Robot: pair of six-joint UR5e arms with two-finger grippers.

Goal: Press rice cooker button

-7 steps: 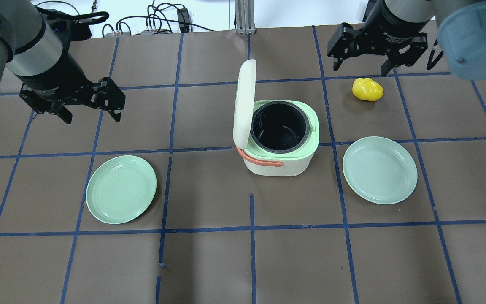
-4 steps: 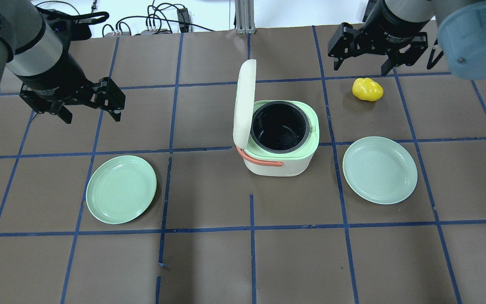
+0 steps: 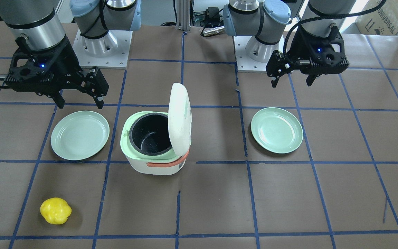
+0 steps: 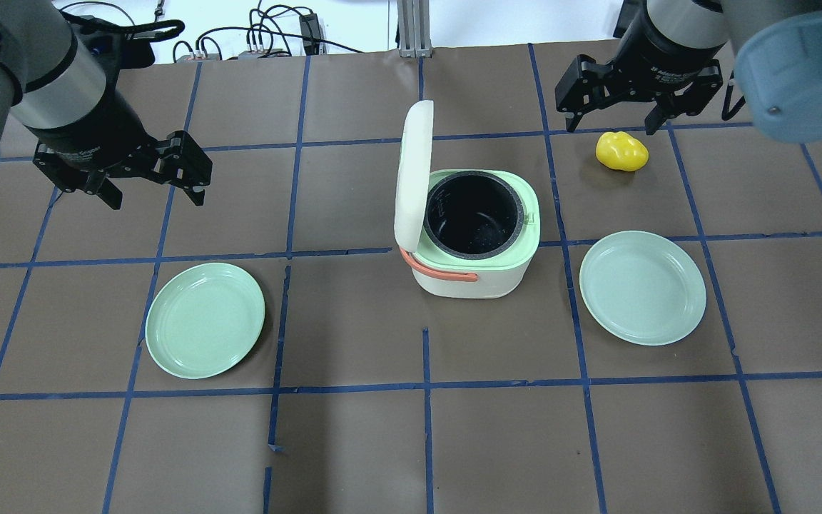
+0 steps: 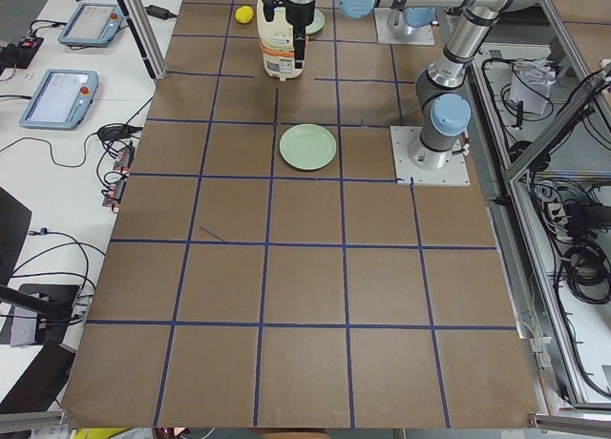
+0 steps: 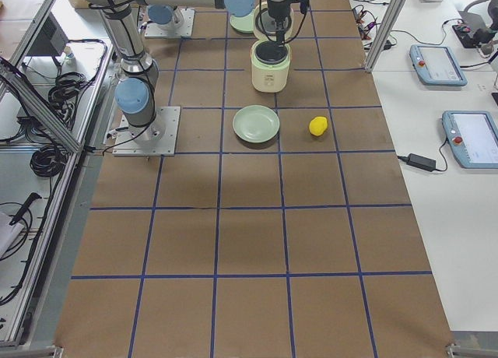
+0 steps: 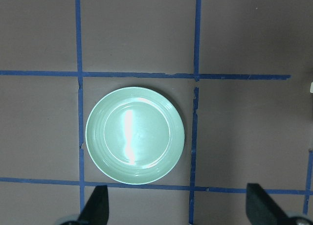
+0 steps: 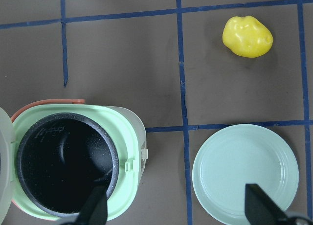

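Two green plates lie nearest the robot: left plate [image 4: 205, 320] and right plate [image 4: 642, 287], well apart. Between them and slightly farther, at table centre, sits the cooker [image 4: 472, 275]; its lid [image 4: 412, 175] stands upright on the robot's left side, and the dark pot [image 4: 473, 212] is bare. Farther off, beyond the right plate, lies a yellow lump [image 4: 621, 151]. Left gripper [image 4: 155, 198] hangs high over the left half, fingers spread, holding nothing. Right gripper [image 4: 609, 127] hangs high over the right half, likewise spread.

Rice cooker [image 4: 469, 283]: 1. Green plates [image 4: 205, 320]: 2. Yellow lumpy object [image 4: 621, 151]: 1.
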